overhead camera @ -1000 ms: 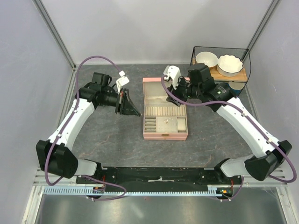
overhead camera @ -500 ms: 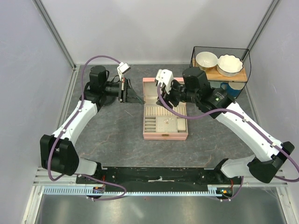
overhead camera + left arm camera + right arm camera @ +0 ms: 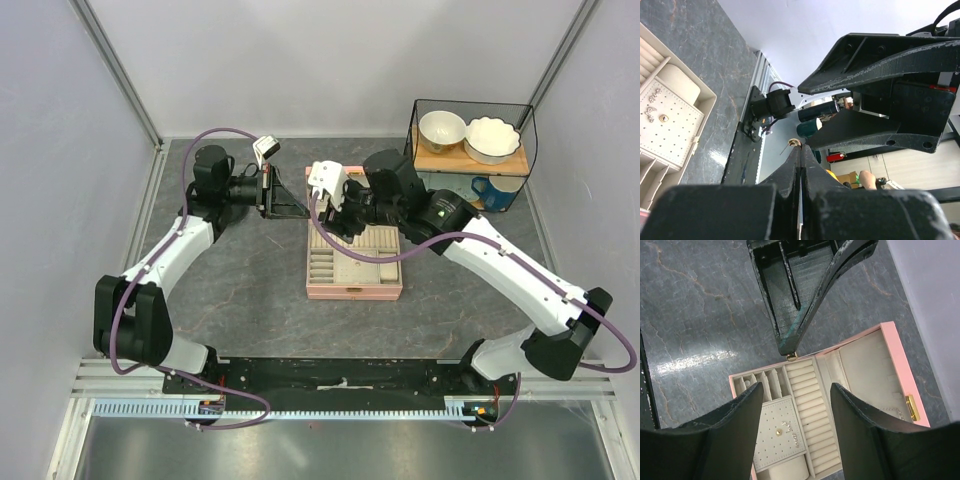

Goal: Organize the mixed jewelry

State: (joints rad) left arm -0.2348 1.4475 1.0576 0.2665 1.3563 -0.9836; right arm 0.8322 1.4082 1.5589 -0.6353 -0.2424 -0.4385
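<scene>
Jewelry shows in two places. A few tiny pieces (image 3: 787, 427) (one gold stud and some pale metallic bits) lie on the perforated pad (image 3: 770, 450) in the tray of the open pink jewelry box (image 3: 355, 292), which rests on the dark marbled table (image 3: 240, 290). One more piece, a gold speck (image 3: 791, 356), shows at the very tip of the left gripper (image 3: 800, 150). That gripper's jaws are clenched together with no gap between them, and the speck is pinched at their ends. Its tip reaches the box's edge just where the tray meets the raised lid.

The right gripper (image 3: 796, 387) hangs above the box with its jaws released, spread wide and with nothing between them. From its wrist camera the pieces on the pad fall inside the gap between the two fingers, but they lie well below on the pad and neither finger touches them. The pinched speck sits ahead of these open jaws, past the fingertips and apart from them. From above, the two grippers stand near each other over the box's far left part.
</scene>
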